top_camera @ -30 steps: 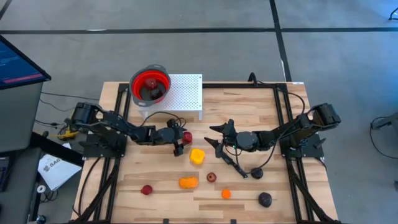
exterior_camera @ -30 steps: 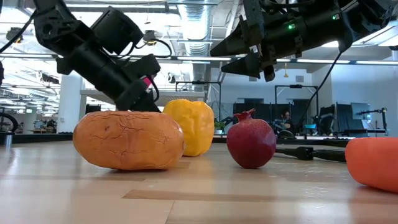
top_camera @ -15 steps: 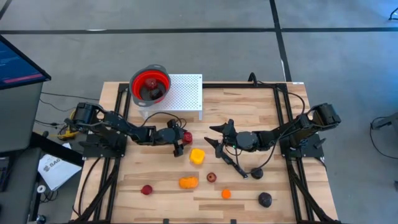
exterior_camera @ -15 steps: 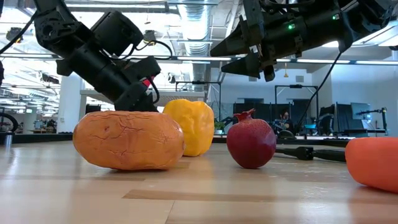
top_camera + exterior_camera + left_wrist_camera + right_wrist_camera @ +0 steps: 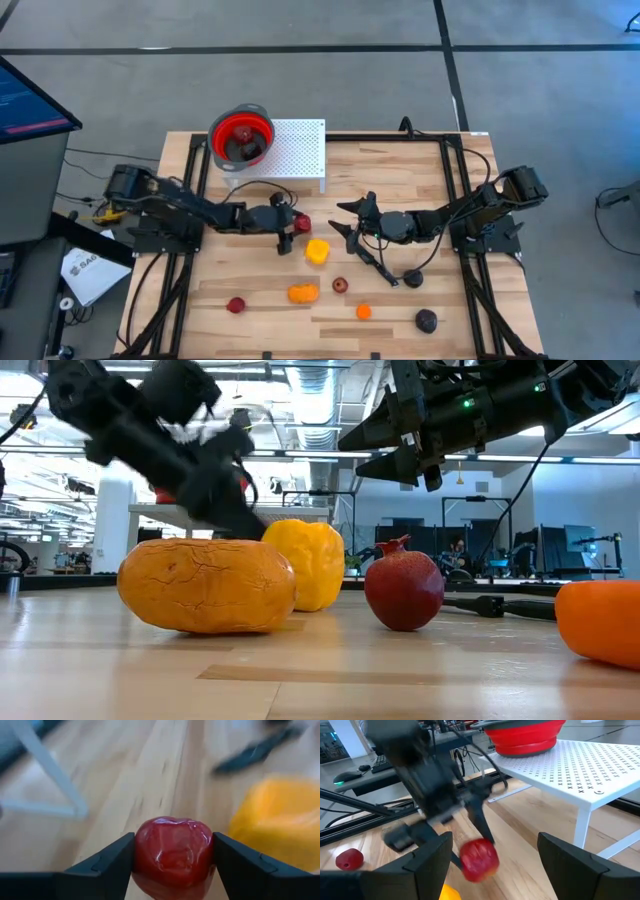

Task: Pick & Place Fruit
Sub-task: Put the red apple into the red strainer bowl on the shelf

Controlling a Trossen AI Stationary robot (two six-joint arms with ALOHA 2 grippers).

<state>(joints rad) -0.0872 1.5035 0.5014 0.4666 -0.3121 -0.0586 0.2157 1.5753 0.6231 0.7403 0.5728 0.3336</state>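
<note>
My left gripper [image 5: 292, 224] is shut on a shiny red apple [image 5: 172, 852], just to the left of the yellow pepper [image 5: 317, 250]. My right gripper [image 5: 346, 218] hovers open right of the apple and touches nothing. On the near half of the table lie an orange lumpy fruit [image 5: 303, 293], a small dark red pomegranate [image 5: 340, 285], a small orange fruit [image 5: 364, 311], a red fruit [image 5: 236, 305] and a dark purple one [image 5: 426, 320]. The red colander [image 5: 241, 138] stands on a white perforated stand and has a dark fruit in it. My left gripper pinches the red apple between its two fingers [image 5: 112, 862], one on each side of its widest part [image 5: 142, 852]. The fingers come roughly level from the table's left. In the right wrist view the apple [image 5: 479, 860] hangs clear above the wood.
The white perforated stand [image 5: 295, 150] sits at the far edge, behind the left gripper. A slim black-handled knife [image 5: 375, 264] lies under the right arm. Black frame rails run along both table sides. Bare wood lies between the stand and the right arm.
My left gripper has risen from the table with the red apple between its fingers, and the arm shows blurred in the low view. The apple has been lifted clear. My right arm has kept still.
</note>
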